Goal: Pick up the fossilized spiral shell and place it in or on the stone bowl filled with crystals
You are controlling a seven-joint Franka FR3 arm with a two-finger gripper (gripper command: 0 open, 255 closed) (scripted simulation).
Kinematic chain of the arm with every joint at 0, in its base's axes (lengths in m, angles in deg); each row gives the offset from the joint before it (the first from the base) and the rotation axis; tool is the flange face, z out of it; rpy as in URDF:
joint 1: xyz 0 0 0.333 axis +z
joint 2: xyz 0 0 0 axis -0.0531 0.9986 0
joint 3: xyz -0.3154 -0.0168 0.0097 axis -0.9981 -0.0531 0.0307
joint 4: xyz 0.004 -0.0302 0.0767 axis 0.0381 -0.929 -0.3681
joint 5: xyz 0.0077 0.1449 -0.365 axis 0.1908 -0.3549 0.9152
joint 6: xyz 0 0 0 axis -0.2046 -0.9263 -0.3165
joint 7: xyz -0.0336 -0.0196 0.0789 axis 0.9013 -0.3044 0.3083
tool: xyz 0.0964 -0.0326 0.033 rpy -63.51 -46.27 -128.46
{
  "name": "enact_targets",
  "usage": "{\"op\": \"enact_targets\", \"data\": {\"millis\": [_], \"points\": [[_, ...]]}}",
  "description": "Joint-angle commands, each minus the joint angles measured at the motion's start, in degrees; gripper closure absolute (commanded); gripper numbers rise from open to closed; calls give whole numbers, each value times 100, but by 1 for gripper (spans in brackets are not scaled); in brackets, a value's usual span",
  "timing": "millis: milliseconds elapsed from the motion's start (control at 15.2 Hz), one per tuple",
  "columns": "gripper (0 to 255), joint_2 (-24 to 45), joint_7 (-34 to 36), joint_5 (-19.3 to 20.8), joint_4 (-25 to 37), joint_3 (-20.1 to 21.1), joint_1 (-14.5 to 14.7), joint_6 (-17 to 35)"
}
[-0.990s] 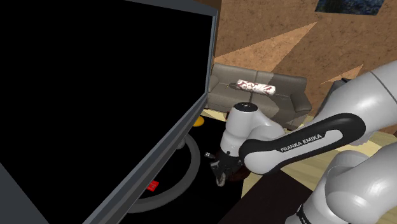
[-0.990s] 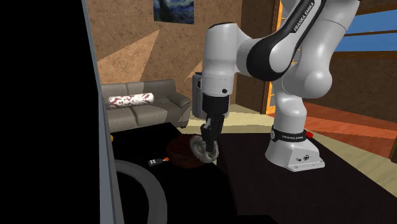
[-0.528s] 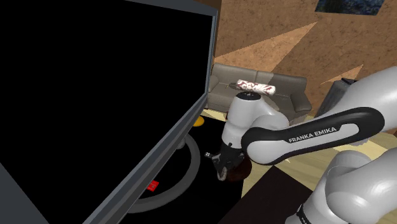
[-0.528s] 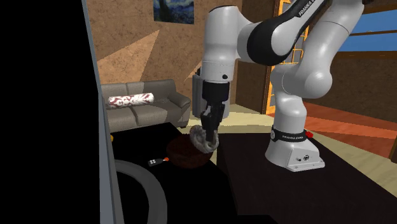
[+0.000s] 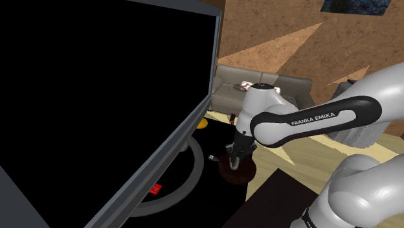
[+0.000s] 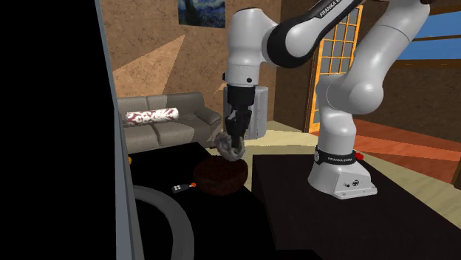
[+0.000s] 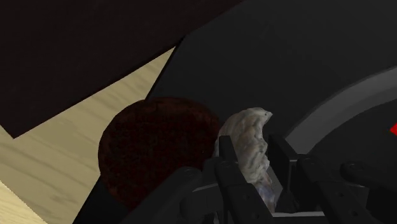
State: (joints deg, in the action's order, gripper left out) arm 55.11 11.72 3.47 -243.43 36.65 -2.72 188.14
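Note:
A pale grey spiral shell [image 7: 250, 145] is clasped between my black fingers [image 7: 224, 167]. My gripper [image 6: 231, 145] is shut on it and hangs a little above the dark reddish-brown bowl [image 6: 219, 178], over the bowl's edge away from the stand. In the shoulder view the gripper [image 5: 234, 155] points down just over the bowl [image 5: 237, 171]. The wrist view has the round, dark-textured bowl [image 7: 156, 146] beside and below the shell. The bowl rests on a black tabletop near its edge.
A large black panel [image 5: 103, 97] fills the shoulder view's left. A grey ring [image 5: 188, 181] lies on the black table, with a small dark remote [image 6: 179, 188] by the bowl. A grey sofa [image 6: 166, 122] with a patterned cushion [image 6: 151, 116] stands behind. My stand's base [image 6: 341, 177] sits on a dark box.
The arm has risen, lifting the shell off the table, and has carried it toward the sofa to hang above the bowl. The fingers stayed shut on it.

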Motion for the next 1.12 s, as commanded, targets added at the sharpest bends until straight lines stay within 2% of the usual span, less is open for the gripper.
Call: {"op": "enact_targets", "data": {"millis": [0, 330, 1056], "points": [[255, 33, -346, 165, -6, -267, -215, 24], [255, 336, -1228, 613, 240, -964, -805, 48], [255, 1124, -1241, 582, -141, -916, -804, 1216]]}}
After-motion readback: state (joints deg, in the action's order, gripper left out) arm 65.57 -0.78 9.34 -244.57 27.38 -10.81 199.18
